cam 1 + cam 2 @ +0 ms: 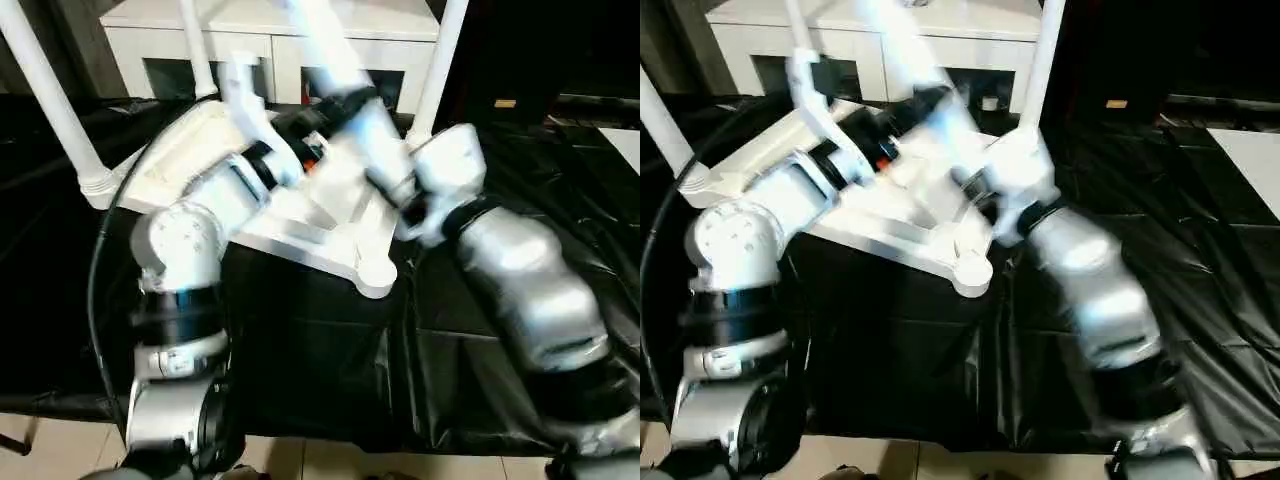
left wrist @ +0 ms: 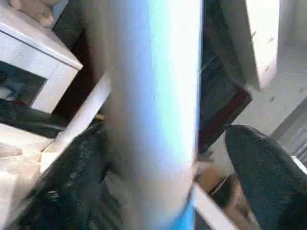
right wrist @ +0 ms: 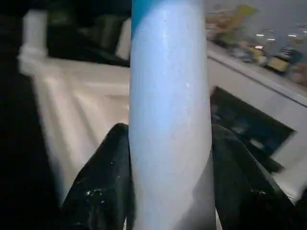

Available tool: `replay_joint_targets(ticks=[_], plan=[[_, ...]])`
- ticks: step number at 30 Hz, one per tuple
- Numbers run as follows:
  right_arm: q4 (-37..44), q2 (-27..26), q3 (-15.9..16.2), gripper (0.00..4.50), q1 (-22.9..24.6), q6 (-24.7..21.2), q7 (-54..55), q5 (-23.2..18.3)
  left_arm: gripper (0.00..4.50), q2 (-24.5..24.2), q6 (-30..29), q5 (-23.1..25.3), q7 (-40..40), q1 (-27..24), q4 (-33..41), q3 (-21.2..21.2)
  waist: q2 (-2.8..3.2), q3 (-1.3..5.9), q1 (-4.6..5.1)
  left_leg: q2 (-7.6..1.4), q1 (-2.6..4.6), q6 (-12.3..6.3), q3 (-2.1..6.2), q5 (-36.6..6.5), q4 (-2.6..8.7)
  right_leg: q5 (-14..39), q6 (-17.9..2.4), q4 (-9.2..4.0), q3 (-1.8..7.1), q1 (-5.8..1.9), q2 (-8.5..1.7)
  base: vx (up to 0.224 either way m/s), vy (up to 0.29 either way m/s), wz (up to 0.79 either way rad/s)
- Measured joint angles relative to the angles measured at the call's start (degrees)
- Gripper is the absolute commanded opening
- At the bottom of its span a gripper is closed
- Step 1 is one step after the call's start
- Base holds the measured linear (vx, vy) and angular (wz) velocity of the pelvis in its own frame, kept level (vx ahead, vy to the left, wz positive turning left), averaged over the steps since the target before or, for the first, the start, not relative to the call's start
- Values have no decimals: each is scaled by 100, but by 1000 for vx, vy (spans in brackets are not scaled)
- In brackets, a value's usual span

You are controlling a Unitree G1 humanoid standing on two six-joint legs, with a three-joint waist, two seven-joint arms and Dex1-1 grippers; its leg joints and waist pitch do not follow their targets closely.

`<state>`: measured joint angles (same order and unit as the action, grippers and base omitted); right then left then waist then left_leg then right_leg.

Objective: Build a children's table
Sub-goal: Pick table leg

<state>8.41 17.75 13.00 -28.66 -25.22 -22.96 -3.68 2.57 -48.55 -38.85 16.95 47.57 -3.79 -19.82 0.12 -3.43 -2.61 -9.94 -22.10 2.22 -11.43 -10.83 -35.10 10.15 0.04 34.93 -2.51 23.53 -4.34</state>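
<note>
Three long tapered white plastic tube legs [image 1: 50, 95] already stand in the upturned white ribbed tabletop [image 1: 330, 245] on the black sheet. Your right gripper [image 3: 170, 158] clamps the fourth leg [image 3: 170, 96] (unseated, I judge); your left gripper [image 2: 168, 158] spreads wide around it.

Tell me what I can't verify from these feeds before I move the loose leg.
- Right gripper: black fingers flank the leg; its lower end is cut off.
- Left gripper: motion blur; contact with the leg unclear.
- Tabletop: the forearms hide part of its middle.
</note>
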Motion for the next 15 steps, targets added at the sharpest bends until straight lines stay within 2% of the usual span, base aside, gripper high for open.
replay_joint_targets(ticks=[2,8,11,15], plan=[[0,-3,123,186,0,63,-6,52,448,2,0,-44,-60,0,-7,-16,-8,-4,-6,0,0,0,1,0,0,0,0,1,-1,0,0,0,0,0],[-2,-61,146,186,-1,86,5,187,450,-5,-43,-138,-224,1,-119,-119,-19,-10,-9,0,0,0,2,0,-4,0,0,3,0,-1,0,0,0,0],[-6,-123,160,186,-1,89,16,215,415,-14,-133,-172,-224,1,-118,-99,-20,-10,-8,0,0,0,2,0,-5,0,0,3,-1,0,0,0,0,0],[-8,-198,203,186,-1,89,61,219,394,-51,-160,-174,-223,-3,-117,40,-22,-10,-9,0,0,0,2,0,-4,0,0,3,0,0,0,0,0,0]])
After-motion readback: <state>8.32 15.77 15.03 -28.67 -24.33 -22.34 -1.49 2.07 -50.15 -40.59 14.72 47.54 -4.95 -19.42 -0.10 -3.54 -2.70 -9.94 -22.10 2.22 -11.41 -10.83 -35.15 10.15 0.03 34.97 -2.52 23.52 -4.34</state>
